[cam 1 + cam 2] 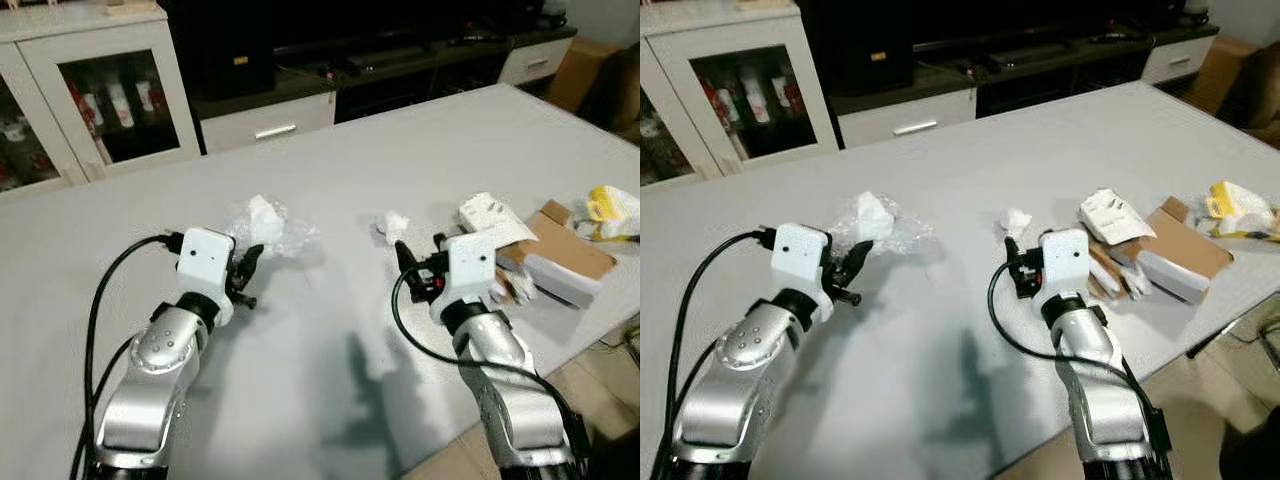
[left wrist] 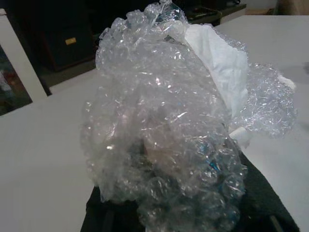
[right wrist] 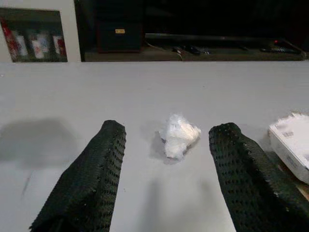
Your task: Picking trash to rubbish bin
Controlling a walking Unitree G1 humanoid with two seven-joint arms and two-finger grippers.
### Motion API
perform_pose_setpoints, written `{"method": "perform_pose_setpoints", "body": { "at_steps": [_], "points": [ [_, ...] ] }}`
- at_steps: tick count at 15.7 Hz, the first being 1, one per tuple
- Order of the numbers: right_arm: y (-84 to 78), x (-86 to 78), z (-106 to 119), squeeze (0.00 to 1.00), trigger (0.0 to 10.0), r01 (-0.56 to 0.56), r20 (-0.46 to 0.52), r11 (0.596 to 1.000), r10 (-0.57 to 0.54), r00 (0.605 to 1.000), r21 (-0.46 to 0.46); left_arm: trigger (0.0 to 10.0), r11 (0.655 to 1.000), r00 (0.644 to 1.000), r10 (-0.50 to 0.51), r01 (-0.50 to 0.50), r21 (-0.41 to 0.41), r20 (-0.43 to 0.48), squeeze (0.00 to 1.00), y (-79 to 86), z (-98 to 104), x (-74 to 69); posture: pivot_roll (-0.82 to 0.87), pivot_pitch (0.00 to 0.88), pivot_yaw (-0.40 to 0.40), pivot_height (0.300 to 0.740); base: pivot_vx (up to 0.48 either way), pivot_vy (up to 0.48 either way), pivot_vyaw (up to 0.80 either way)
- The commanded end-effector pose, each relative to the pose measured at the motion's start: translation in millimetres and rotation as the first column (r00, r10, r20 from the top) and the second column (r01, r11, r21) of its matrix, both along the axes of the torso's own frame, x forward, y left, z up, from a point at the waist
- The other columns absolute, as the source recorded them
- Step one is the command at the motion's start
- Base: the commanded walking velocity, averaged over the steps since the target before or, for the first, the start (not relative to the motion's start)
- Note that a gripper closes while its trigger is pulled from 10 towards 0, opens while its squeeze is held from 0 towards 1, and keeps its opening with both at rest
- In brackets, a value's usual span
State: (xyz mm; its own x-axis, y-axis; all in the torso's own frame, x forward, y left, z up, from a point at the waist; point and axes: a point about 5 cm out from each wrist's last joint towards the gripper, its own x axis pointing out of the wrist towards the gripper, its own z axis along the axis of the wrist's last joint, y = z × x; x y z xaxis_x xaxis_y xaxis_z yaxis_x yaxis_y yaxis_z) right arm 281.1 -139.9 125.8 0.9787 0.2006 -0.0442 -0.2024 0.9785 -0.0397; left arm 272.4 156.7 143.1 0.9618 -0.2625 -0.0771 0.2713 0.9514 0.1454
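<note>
A wad of clear bubble wrap (image 1: pixel 283 232) with white paper (image 2: pixel 219 63) tucked in it is held up above the grey table (image 1: pixel 330 340), left of centre. My left gripper (image 1: pixel 254 262) is at its near edge, and in the left wrist view the bubble wrap (image 2: pixel 164 130) bulges between the dark fingers, which are closed in on it. A small crumpled white wad (image 1: pixel 392 224) lies further right. My right gripper (image 1: pixel 404 256) hovers just short of it, open, and the wad (image 3: pixel 177 135) sits on the table ahead of the gap between the fingers (image 3: pixel 87 179).
To the right lie a white packet (image 1: pixel 487 216), a brown cardboard box (image 1: pixel 565 248) and a yellow wrapper (image 1: pixel 612 210) near the table's right edge. A white glass-door cabinet (image 1: pixel 110 100) and a dark TV stand (image 1: pixel 380 60) stand beyond the far edge.
</note>
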Motion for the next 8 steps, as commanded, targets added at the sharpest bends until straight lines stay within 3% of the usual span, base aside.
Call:
{"method": "perform_pose_setpoints", "body": {
  "at_steps": [1, 5, 8],
  "points": [
    [-2.8, 9.7, -1.6, 1.00, 10.0, 0.012, -0.029, 1.000, -0.011, 1.000, 0.027, 10.0, 1.000, 1.000, 0.013, -0.013, 0.029, 0.004, 0.00, 3.2, 3.1, -1.6, 0.00, 0.000, -0.018, 0.740, 0.000, 0.000, 0.00],
    [5.6, 63.5, -7.5, 1.00, 10.0, -0.031, -0.092, 0.999, 0.035, 0.995, 0.039, 10.0, 0.997, 1.000, 0.023, -0.024, 0.071, 0.015, 0.00, 16.7, 15.5, -4.5, 0.06, 0.052, -0.040, 0.740, 0.000, 0.000, 0.00],
    [7.9, 96.7, 7.2, 1.00, 10.0, 0.005, -0.077, 1.000, -0.004, 0.997, 0.017, 10.0, 0.994, 0.999, 0.024, -0.028, 0.108, 0.041, 0.00, 26.0, 31.5, -10.5, 0.15, 0.127, -0.072, 0.740, 0.000, 0.000, 0.00]
  ]
}}
